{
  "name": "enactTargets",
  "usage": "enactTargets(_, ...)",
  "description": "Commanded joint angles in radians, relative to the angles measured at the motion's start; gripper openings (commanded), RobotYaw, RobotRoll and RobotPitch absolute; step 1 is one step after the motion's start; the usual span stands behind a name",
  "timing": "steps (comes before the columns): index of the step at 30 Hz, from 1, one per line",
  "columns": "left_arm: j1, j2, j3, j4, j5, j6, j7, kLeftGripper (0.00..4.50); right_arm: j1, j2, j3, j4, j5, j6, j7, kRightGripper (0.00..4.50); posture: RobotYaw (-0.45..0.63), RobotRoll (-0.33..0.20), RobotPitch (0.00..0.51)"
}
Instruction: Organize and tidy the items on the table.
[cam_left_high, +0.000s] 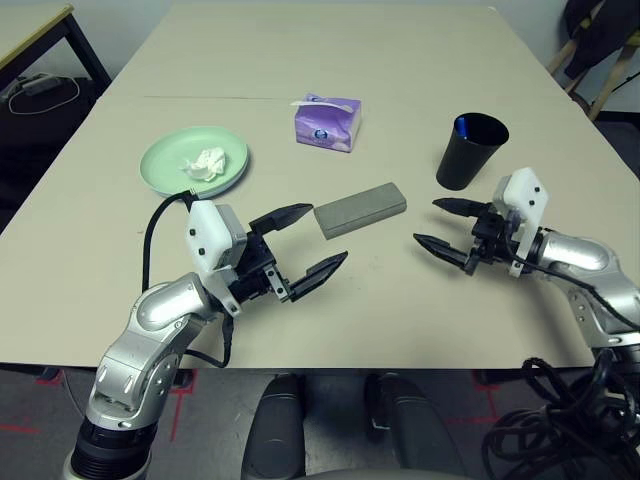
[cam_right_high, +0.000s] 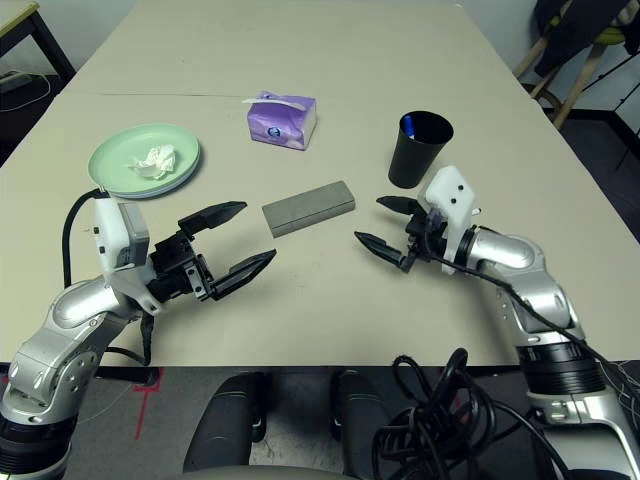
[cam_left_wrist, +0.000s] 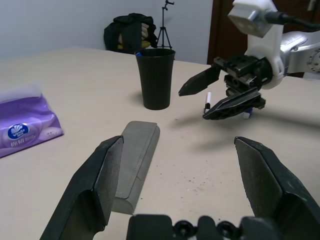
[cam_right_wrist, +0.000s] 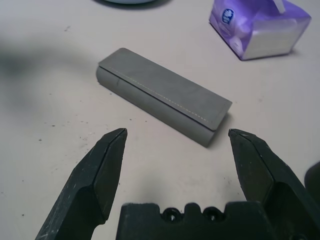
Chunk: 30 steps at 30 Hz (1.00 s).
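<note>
**Both grippers wide open, case waiting in the middle**

You've got the grey oblong glasses case (cam_left_high: 360, 209) lying flat on the large beige matte table (cam_left_high: 300, 60), lid shut, slanted between your two arms and touching neither. Your left gripper (cam_left_high: 305, 245) hovers just to its near-left, black fingers spread wide and empty. Your right gripper (cam_right_high: 385, 224) sits off to the case's right, jaws equally wide, nothing held.

To the far right stands the black cup (cam_right_high: 418, 150), upright, with something blue inside it. A thin white pen (cam_left_wrist: 207, 102) lies on the table to the right of it in the left wrist view. Far left is the pale green plate (cam_left_high: 170, 150) with the crumpled white tissue (cam_left_high: 205, 164) resting on it. The purple tissue box (cam_left_high: 327, 122) sits at far centre, apart from everything.

The case looks rigid and light, and its smooth shell could slip under a shallow pinch. If you go for it, I'd span the short width near the middle of its length, so it doesn't swing. The cup looks light and tippy: take it across the wall, not the rim. The tissue is soft and will crush, so a loose pinch should do.
</note>
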<state>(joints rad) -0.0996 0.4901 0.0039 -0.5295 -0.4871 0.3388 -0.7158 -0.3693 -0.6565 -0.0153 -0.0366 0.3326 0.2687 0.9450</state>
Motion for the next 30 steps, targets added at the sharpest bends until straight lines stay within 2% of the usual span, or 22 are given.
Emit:
enactTargets(1, 0.006, -0.004, -0.022, 0.02, 0.019, -0.027, -0.006, 4.48, -0.02, -0.048, -0.021, -0.02, 0.007, 0.016, 0.029, 4.5, 0.1, 0.0, 0.125)
enactTargets(7, -0.032, -0.028, -0.023, 0.031, 0.02, -0.034, 0.014, 4.48, -0.076, -0.155, -0.01, -0.017, -0.009, 0.059, 0.077, 4.5, 0.09, 0.0, 0.127)
enactTargets(14, -0.06, -0.045, -0.025, 0.041, 0.016, -0.031, 0.025, 4.48, -0.145, -0.315, 0.09, 0.034, -0.104, 0.114, 0.203, 4.5, 0.09, 0.0, 0.126)
enactTargets(23, -0.081, -0.063, -0.021, 0.058, 0.012, -0.023, 0.041, 4.48, -0.232, -0.402, 0.184, 0.044, -0.189, 0.209, 0.328, 4.5, 0.09, 0.0, 0.126)
enactTargets(26, -0.085, -0.062, -0.025, 0.062, 0.014, -0.022, 0.041, 4.48, -0.269, -0.457, 0.253, 0.046, -0.244, 0.271, 0.4, 4.5, 0.09, 0.0, 0.129)
enactTargets(30, -0.085, -0.061, -0.025, 0.066, 0.013, -0.02, 0.043, 4.48, -0.288, -0.497, 0.293, 0.061, -0.288, 0.24, 0.467, 4.5, 0.08, 0.0, 0.133)
